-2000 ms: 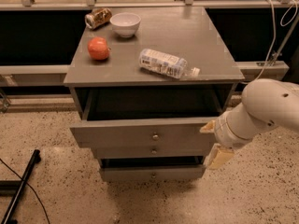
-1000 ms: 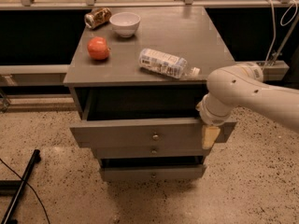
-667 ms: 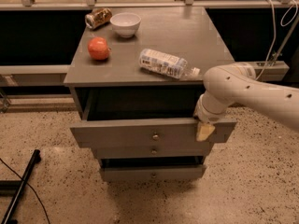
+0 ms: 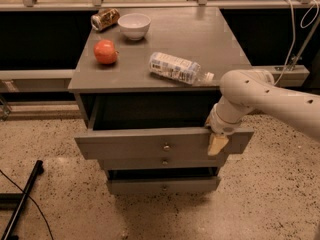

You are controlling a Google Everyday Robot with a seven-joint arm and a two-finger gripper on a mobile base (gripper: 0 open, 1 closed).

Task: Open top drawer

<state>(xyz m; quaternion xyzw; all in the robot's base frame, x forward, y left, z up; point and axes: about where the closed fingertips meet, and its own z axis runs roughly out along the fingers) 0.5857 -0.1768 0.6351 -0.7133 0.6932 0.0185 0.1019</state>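
The gripper (image 4: pixel 217 143) sits at the right end of the top drawer (image 4: pixel 145 143), with its tan tip hanging down over the outer face of the front panel, just below the panel's upper edge. Whether it is clamped on the panel or merely hooked over it cannot be told. The white, perforated arm (image 4: pixel 270 96) reaches in from the view's right and bends down to the gripper. The top drawer stands pulled out from the grey cabinet (image 4: pixel 200 34), and its front is well forward of the cabinet's edge. Its small brass knob (image 4: pixel 166 147) is a little way from the gripper toward the view's left, and nothing touches it. The opening behind the panel, up and left of the gripper, is dark, so what the drawer holds cannot be seen. Just below the gripper is the mid-sized drawer front (image 4: pixel 150 163). Lower still, past a dark gap, is the narrowest drawer front (image 4: pixel 162 186). On the cabinet top, above the gripper, a plastic bottle (image 4: pixel 175 68) lies on its side, with its cap end nearest the arm. Farther up and left are a red apple (image 4: pixel 105 51), a white bowl (image 4: pixel 134 25) standing upright, and beside the bowl a can (image 4: pixel 105 19) on its side. The bowl looks empty.
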